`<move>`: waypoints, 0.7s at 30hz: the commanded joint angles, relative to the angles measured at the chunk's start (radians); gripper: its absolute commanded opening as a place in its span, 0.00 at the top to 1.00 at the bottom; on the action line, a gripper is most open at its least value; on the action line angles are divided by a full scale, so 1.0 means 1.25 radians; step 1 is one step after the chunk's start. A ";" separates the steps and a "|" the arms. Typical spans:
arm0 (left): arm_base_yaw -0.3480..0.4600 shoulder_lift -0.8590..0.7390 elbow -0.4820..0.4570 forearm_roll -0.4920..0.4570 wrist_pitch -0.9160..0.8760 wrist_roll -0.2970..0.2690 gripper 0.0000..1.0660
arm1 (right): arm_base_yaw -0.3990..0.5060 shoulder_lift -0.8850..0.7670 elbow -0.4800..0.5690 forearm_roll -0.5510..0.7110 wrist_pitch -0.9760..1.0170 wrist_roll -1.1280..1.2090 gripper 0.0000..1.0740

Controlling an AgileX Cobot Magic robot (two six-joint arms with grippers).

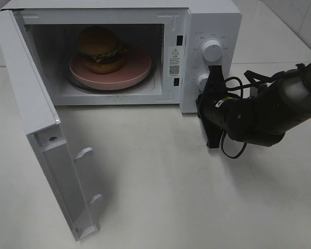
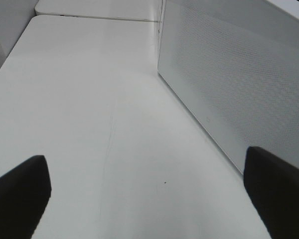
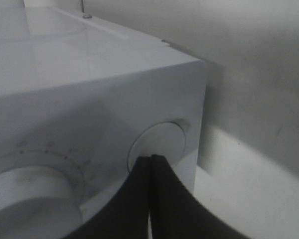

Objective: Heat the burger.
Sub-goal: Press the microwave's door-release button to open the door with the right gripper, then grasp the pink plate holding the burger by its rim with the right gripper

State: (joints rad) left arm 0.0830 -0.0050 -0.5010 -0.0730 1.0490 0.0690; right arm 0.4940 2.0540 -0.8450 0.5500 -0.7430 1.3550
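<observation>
The burger (image 1: 99,49) sits on a pink plate (image 1: 137,70) inside the white microwave (image 1: 119,10), whose door (image 1: 46,150) hangs wide open to the left. My right gripper (image 1: 214,70) is shut and empty, reaching in from the right to the control panel beside the lower knob (image 1: 202,80). In the right wrist view its shut fingertips (image 3: 152,159) are at a flat round button (image 3: 159,139). A larger knob (image 3: 30,199) is close by. My left gripper (image 2: 147,199) is open over bare table, beside a perforated microwave wall (image 2: 229,84), and holds nothing.
The upper knob (image 1: 212,50) sits above the lower one on the panel. The open door juts out over the table's front left. The right arm's cables (image 1: 238,83) loop beside the microwave's right side. White table (image 1: 171,181) spreads in front.
</observation>
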 commanded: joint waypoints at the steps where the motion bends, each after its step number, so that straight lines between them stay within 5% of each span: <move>1: 0.001 -0.016 0.003 -0.004 -0.009 -0.003 0.08 | -0.001 -0.026 0.016 -0.023 0.026 -0.021 1.00; 12: 0.001 -0.016 0.003 -0.004 -0.009 -0.003 0.08 | -0.001 -0.164 0.132 -0.060 0.132 -0.142 1.00; 21: 0.001 -0.016 0.003 -0.004 -0.009 -0.003 0.08 | -0.002 -0.260 0.140 -0.083 0.294 -0.366 1.00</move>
State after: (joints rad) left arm 0.0830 -0.0050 -0.5010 -0.0730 1.0470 0.0690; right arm 0.4940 1.7550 -0.6730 0.4640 -0.4260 0.9760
